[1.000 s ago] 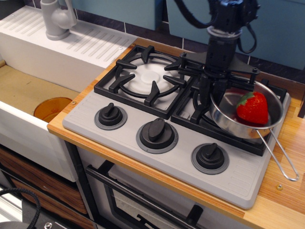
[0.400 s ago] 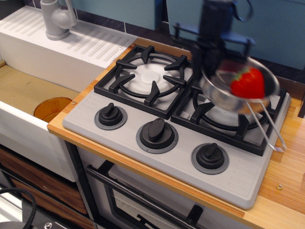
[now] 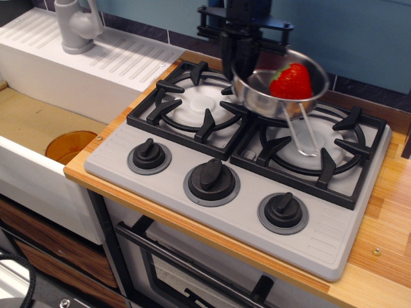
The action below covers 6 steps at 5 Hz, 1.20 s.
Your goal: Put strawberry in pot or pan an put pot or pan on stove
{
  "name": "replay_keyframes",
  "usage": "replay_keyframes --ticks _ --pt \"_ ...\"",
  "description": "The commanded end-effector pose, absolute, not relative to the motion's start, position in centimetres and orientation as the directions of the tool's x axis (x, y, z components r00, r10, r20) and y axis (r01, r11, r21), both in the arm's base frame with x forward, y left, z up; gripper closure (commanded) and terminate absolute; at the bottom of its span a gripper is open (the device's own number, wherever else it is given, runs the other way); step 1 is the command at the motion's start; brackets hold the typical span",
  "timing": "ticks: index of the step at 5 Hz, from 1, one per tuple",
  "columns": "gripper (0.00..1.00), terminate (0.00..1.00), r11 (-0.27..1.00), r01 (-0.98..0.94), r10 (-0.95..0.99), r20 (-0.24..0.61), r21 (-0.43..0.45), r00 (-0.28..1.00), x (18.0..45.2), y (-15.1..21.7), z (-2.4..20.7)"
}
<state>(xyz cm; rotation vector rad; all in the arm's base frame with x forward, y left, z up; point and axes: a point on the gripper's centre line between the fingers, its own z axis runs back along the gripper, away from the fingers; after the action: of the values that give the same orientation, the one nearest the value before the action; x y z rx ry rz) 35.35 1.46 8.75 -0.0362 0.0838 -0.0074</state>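
My black gripper comes down from the top and is shut on the left rim of the shiny steel pan. It holds the pan tilted in the air, above the gap between the two burner grates. The red strawberry with its green cap lies inside the pan, at its right side. The pan's wire loop handle hangs down toward the right burner. The light grey stove with two black grates and three dark knobs lies below.
A white ribbed sink unit with a grey faucet stands at the left. An orange disc lies in the basin below it. Wooden counter runs along the stove's right side. A teal wall is behind.
My gripper has lifted the pan with the strawberry off the right burner and carried it up and to the left, toward the left burner. The handle now swings down.
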Motion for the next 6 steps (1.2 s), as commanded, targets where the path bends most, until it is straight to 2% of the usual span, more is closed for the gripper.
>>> replay_keyframes --ticks 1,3,4,5,6 --pt "1.00 0.00 0.998 0.055 -0.055 -0.014 -0.044 0.998 37.4 6.3 8.7" --pt "1.00 0.00 0.996 0.078 -0.079 -0.006 -0.037 0.997 37.1 10.4 7.9" --pt "1.00 0.00 0.995 0.084 -0.083 0.020 -0.054 0.996 36.9 11.4 6.0" --pt "0.00 0.00 0.994 0.084 -0.081 0.049 -0.075 0.996 36.6 11.0 4.0" --pt "0.00 0.00 0.994 0.071 -0.068 0.039 -0.079 0.997 36.2 10.2 4.1"
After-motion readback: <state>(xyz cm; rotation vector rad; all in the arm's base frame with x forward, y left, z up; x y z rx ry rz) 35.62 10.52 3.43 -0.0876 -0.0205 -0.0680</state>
